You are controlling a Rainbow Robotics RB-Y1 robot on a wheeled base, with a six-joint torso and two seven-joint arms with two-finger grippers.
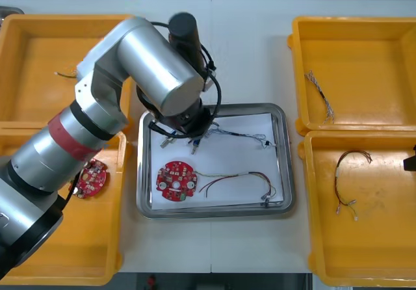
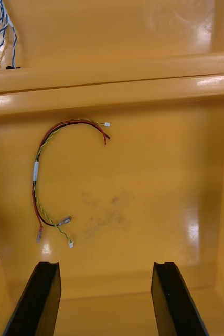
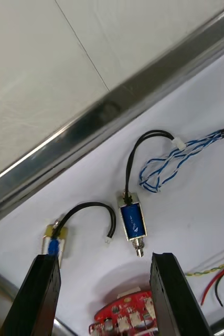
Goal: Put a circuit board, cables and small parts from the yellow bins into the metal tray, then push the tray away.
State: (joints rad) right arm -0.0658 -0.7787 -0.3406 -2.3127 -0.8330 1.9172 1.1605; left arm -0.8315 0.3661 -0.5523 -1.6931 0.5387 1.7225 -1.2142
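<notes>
By my reading the loading is mostly done. The metal tray point(image 1: 214, 210), white inside, sits on the tabletop point(image 1: 247, 56) between the yellow bins point(image 1: 39, 62); it holds something of each kind. A round red circuit board point(image 1: 177, 181) lies near the tray's near left corner; a red and yellow cable point(image 1: 234, 179) lies just beside the board; a twisted blue and white cable point(image 1: 242, 135) runs along the far side; two small metal parts point(image 3: 132, 220) on short black leads point(image 3: 138, 157) lie between the board and the far rim.

The left arm point(image 1: 149, 69) reaches over the tray's far left part. In the left wrist view the left jaws stand apart, clamped on nothing, low over the white lining; one part lies just ahead of the gap between them; the other lies right against one of them, though I cannot tell whether it touches.

The right jaws hang inside the near right bin point(image 1: 383, 231), apart and empty. A second red and yellow cable point(image 2: 43, 173) lies on that bin's floor, well ahead of them; another blue and white cable point(image 2: 1, 31) lies in the far right bin point(image 1: 370, 62); a spare circuit board point(image 1: 91, 177) lies in the near left bin point(image 1: 58, 238).

What seems left is little: perhaps one more item from the right side, if the set calls for it; then the left arm must come clear; then the push. The tray lies level with the middle of the bins, so I judge the push not yet made; it looks like the main step outstanding.
</notes>
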